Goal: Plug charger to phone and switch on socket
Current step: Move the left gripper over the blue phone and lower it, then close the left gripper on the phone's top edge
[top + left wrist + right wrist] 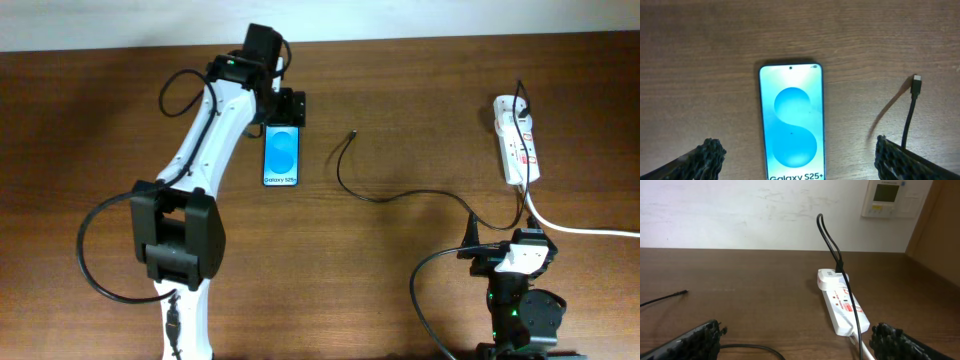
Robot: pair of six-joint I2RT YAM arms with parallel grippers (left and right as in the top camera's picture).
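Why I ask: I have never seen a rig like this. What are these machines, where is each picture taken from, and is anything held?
These are two robot arms at a wooden table. One picture looks down from above. The other two come from a camera on each wrist, so the dark ribbed shapes at the bottom are that arm's own fingers. The left end effector hovers open over the phone. The right end effector, also open, faces the socket. The charger, a thin black cable, lies on the table with its plug free beside the phone. Nothing is held.
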